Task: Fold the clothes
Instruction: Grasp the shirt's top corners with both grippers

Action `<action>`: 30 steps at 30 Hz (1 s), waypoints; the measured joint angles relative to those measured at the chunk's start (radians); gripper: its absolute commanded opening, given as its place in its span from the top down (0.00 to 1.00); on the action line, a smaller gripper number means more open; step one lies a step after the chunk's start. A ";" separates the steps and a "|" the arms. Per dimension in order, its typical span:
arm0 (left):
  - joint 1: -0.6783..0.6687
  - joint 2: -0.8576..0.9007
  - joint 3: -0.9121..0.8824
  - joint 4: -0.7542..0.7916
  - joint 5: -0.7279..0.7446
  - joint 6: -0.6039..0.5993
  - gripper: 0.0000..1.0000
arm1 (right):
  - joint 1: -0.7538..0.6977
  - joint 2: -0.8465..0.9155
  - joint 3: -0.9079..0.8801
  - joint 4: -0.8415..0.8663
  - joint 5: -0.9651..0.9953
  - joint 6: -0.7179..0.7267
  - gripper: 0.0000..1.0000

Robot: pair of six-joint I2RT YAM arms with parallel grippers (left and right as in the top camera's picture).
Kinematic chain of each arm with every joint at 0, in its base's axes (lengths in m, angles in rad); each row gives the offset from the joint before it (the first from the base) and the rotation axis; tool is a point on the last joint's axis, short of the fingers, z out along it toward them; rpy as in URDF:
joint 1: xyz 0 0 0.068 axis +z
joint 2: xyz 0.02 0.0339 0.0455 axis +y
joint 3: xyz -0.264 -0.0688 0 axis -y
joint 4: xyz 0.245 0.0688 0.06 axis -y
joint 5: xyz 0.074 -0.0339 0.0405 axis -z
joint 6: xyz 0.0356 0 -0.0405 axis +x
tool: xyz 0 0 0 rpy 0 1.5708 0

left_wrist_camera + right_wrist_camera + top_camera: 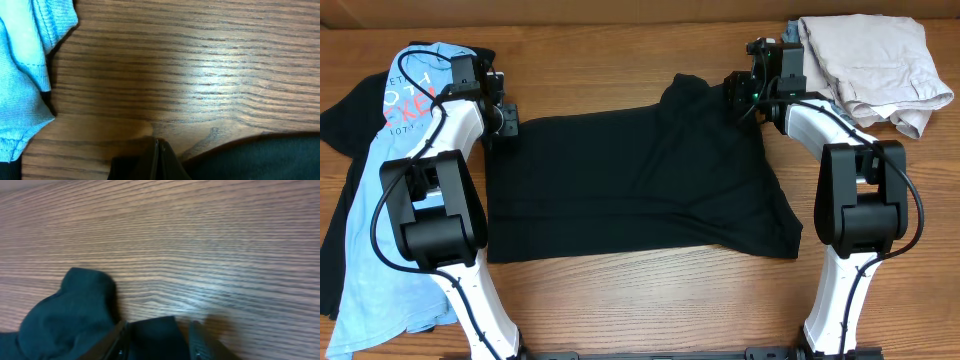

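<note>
Plainly, the left gripper [157, 161] was pressed together right at the far left corner of the black shirt [630, 185]. Whether any cloth sat between its fingers could not be told from the wrist view. The right gripper [159, 329] stood spread at the shirt's far right edge, with a flap of black cloth lying between its fingers but not pinched. Just beside it, a hump [70, 305] of the same cloth had bunched up.

The shirt lay spread across the middle of the counter [620, 40], between the two arms, its near right corner rumpled. A blue shirt [380, 240] lay along the left side, and a beige pile [870, 60] sat at the far right corner.

By its look the shirt would be light, limp and not slippery. It would likely sag from any single hold and drag on the wood. So it wanted taking at both far corners at once, on the hem or seam where the cloth was doubled, then lifting evenly to bring the far edge toward the near one. A shallow pinch risked letting it slide free.
</note>
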 measured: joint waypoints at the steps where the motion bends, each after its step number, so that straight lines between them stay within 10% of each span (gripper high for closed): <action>1: 0.000 0.000 0.000 0.000 0.000 0.000 0.96 | 0.001 0.000 0.000 -0.002 -0.005 0.003 0.61; 12: 0.000 0.000 0.002 -0.014 0.000 0.000 0.96 | 0.010 0.000 0.000 -0.025 -0.029 0.026 0.96; 30: 0.000 0.037 0.364 -0.638 -0.014 0.000 0.96 | -0.017 -0.146 0.228 -0.580 -0.029 0.013 0.96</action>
